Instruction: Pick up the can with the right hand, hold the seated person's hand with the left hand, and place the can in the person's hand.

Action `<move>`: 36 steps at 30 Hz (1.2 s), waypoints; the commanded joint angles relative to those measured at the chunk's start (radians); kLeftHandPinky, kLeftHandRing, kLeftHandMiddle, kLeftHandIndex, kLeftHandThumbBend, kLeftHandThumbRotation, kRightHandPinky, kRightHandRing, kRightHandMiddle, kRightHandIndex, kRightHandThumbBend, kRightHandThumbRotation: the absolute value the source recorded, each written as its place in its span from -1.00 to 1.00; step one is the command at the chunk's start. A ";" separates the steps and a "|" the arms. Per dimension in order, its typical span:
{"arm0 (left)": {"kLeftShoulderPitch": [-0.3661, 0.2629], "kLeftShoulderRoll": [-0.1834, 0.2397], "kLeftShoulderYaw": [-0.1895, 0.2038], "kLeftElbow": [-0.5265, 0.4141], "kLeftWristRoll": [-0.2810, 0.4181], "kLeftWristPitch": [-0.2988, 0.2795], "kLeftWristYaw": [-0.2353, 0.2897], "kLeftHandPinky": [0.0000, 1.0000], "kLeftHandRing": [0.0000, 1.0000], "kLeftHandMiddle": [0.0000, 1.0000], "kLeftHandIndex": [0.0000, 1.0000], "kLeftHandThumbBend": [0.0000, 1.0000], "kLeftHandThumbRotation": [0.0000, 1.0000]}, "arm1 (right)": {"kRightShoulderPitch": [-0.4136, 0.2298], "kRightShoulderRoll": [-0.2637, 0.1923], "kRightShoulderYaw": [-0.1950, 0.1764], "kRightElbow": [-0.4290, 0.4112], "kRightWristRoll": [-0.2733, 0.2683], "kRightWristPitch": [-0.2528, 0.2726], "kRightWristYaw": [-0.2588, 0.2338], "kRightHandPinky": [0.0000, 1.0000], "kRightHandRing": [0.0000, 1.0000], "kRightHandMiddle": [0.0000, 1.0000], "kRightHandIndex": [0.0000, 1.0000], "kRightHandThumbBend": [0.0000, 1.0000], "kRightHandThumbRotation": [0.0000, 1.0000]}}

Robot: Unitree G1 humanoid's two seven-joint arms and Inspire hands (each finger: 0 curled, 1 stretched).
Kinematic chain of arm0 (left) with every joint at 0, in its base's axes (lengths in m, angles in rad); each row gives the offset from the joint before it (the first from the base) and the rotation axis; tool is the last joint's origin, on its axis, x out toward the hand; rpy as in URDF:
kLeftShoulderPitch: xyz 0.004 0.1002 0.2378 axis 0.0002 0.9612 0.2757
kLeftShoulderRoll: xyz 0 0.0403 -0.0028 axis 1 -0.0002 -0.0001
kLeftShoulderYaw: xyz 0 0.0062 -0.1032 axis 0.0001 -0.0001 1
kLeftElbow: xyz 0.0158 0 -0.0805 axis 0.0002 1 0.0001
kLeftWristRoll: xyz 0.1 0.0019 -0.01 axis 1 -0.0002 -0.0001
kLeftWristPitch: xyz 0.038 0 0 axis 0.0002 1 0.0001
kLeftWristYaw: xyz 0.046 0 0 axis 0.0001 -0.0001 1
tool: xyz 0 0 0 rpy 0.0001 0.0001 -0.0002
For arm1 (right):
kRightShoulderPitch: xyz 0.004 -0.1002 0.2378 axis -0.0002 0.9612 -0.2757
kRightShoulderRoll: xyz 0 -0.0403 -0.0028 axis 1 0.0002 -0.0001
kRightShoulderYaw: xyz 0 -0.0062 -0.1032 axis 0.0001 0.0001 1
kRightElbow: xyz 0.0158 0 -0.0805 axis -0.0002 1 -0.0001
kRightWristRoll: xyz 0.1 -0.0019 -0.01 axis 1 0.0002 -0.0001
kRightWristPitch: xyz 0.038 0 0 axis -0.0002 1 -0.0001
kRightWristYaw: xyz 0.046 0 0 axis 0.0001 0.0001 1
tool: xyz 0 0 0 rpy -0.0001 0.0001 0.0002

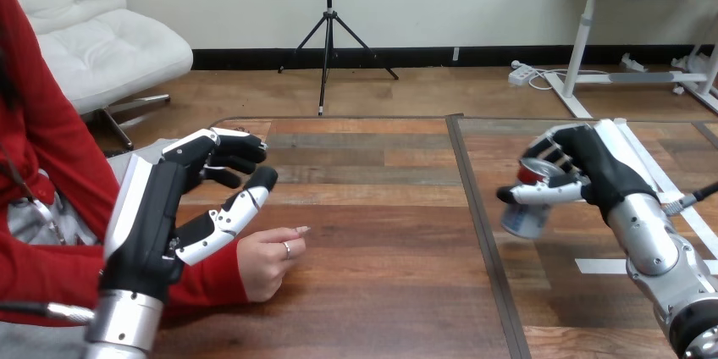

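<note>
A silver can (527, 207) with a red top is clasped in my right hand (584, 168) at the right of the table; its fingers and thumb curl round the can, which is tilted and lifted a little off the wood. My left hand (173, 207) hovers at the left with its fingers spread and relaxed, holding nothing. The person's hand (269, 257) rests on the table just right of and below my left hand's thumb, loosely curled, beside it; I cannot tell whether they touch.
The wooden table (381, 232) has a dark seam (478, 223) running front to back between the two hands. White tape strips (601, 264) lie on the table near my right forearm.
</note>
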 commanded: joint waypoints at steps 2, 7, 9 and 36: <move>-0.012 0.078 0.025 -0.124 0.120 0.054 0.027 0.16 0.34 0.38 0.32 0.38 -0.06 | -0.038 -0.037 0.004 -0.089 -0.002 -0.057 0.002 -0.18 -0.17 -0.09 -0.06 0.57 -1.00; 0.010 0.113 0.028 -0.195 0.189 0.130 0.004 0.20 0.43 0.47 0.41 0.54 -0.04 | -0.036 -0.039 0.001 -0.112 0.001 -0.067 0.012 -0.20 -0.18 -0.11 -0.07 0.57 -1.00; 0.015 0.124 0.026 -0.211 0.208 0.145 0.002 0.22 0.45 0.49 0.43 0.59 -0.06 | -0.035 -0.039 0.001 -0.119 0.001 -0.065 0.015 -0.19 -0.18 -0.11 -0.07 0.57 -1.00; 0.009 0.255 -0.036 -0.204 0.383 0.220 -0.045 0.48 0.58 0.62 0.57 1.00 -0.10 | -0.024 -0.040 -0.008 -0.198 0.009 -0.075 0.040 -0.24 -0.20 -0.10 -0.06 0.61 -1.00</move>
